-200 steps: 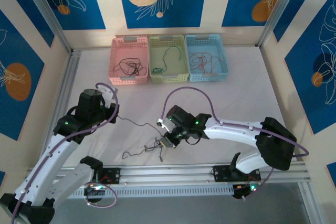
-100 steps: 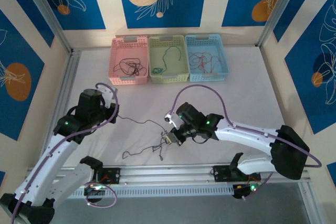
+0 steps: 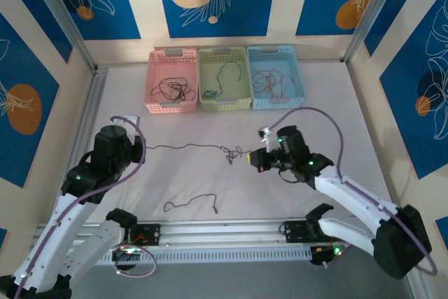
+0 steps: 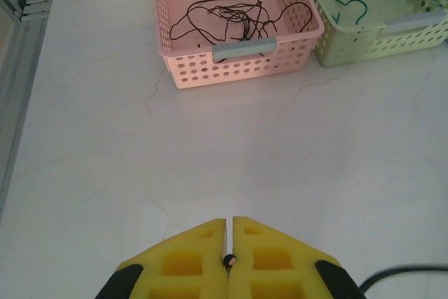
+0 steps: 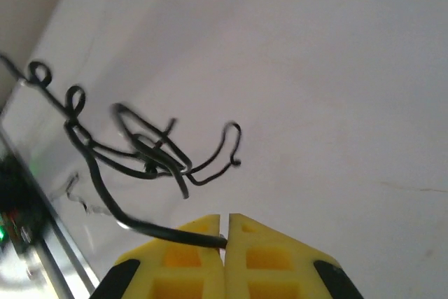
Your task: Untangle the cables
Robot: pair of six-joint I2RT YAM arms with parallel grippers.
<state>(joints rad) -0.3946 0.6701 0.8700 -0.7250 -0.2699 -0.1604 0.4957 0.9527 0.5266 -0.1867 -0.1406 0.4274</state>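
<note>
Looking nearest the arm bases first, I see a loose strand (image 3: 189,201) of black wire lying by itself on the tabletop (image 3: 196,124) just beyond the rail (image 3: 224,231). A second ago it was bunched with the rest under my right hand (image 3: 254,158), so one piece has come free. Further out, the black cable (image 3: 182,147) now runs nearly straight between the two hands, where before it sagged toward the near edge, because the right arm has swung out and to the right. That pull has drawn what remains of the tangle into a small knot (image 3: 229,152) just beside the right hand, with its loops lifted off the surface in the right wrist view. I judge it still needs working loose. The right hand is pressed together, pinching the cable at its tips. The left hand (image 4: 229,225) is pressed together too, with a dark speck in the seam that I take for the cable's other end, though the view is too tight to be sure. Farthest off, the pink basket (image 3: 171,107), green basket (image 3: 225,105) and blue basket (image 3: 278,103) hold black, green and red-orange wires.
</note>
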